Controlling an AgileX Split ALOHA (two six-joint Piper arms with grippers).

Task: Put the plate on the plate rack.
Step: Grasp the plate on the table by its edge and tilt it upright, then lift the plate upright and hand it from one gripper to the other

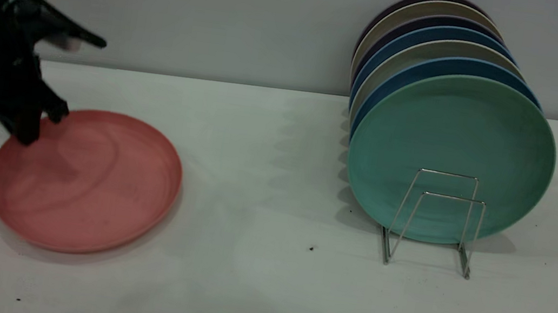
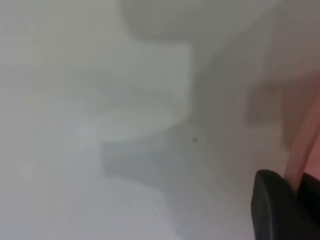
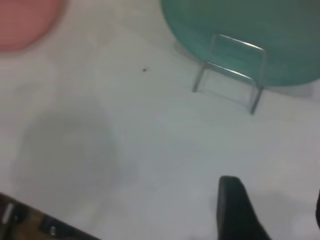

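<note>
1. The plate [image 1: 84, 181], salmon-pink, is being lifted off the white table [image 1: 250, 283], well apart from the plate rack [image 1: 436, 219] and to its left in the exterior view.
2. The left gripper [image 1: 40, 126] is down at the plate's far-left rim; its dark fingertips [image 1: 57, 111] straddle that edge, one over the plate's inner face, one at the outside, so the claw is closed on the rim. It is actually biting.
3. In the left wrist view, one black finger [image 2: 277, 210] sits right beside the pink rim [image 2: 305, 150].
4. The rack's two front wire loops stand bare; just behind them the mint-green plate [image 1: 451, 156] stands upright, with blue and pale plates [image 1: 437, 42] stacked behind it.
5. The right gripper [image 3: 272, 210] shows only in its own wrist view, hovering over bare table in front of the rack [image 3: 230, 75]. Two dark fingers show with a wide gap between them: spread, holding nothing.
</note>
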